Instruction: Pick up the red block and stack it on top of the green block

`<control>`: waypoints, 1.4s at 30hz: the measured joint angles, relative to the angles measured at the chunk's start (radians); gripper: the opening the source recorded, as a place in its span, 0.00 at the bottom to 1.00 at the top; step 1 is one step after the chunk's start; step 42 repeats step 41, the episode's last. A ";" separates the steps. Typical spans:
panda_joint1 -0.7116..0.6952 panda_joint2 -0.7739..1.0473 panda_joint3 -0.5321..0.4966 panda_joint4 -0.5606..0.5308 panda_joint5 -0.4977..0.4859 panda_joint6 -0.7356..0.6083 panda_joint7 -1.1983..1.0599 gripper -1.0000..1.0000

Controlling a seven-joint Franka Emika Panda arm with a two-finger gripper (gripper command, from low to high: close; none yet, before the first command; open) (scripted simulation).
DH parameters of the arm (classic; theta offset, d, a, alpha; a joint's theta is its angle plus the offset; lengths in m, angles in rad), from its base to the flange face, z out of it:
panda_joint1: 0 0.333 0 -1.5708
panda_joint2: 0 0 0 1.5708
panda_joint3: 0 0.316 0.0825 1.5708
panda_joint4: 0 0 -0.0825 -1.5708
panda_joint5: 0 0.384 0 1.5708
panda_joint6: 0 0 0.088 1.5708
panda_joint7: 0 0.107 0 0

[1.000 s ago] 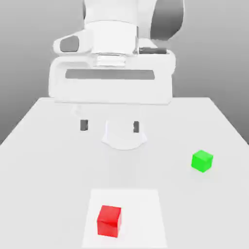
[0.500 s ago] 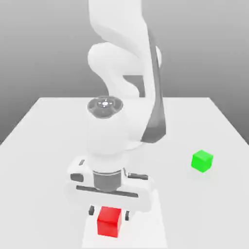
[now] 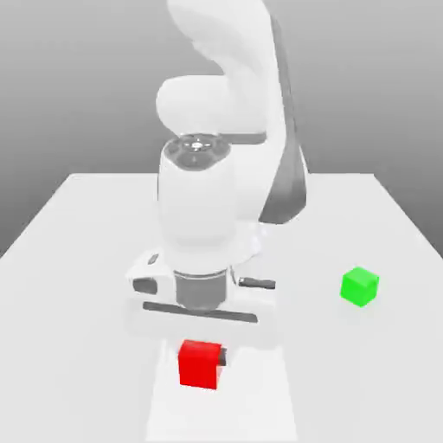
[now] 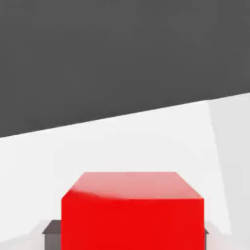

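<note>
Red block (image 3: 200, 363) sits between the 2 fingers (image 3: 222, 356) — clamped.

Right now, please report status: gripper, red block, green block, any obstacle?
Gripper shut on red block. Green block apart on the table, toward the exterior view's right, top bare. No obstacle seen between them.

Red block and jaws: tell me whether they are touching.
Touching. In the hand view the dark fingers sit flush against both sides of the red block, no gap; the exterior view shows a finger pressed to its side.
</note>
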 joint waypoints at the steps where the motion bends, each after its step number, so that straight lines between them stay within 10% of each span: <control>1: 0.043 -0.024 0.023 -0.019 0.015 -0.004 0.027 0.00; 17: 0.556 -0.380 0.376 -0.316 0.250 -0.053 0.446 0.00; 42: 0.335 -0.140 0.518 -0.325 -0.114 0.155 0.710 0.00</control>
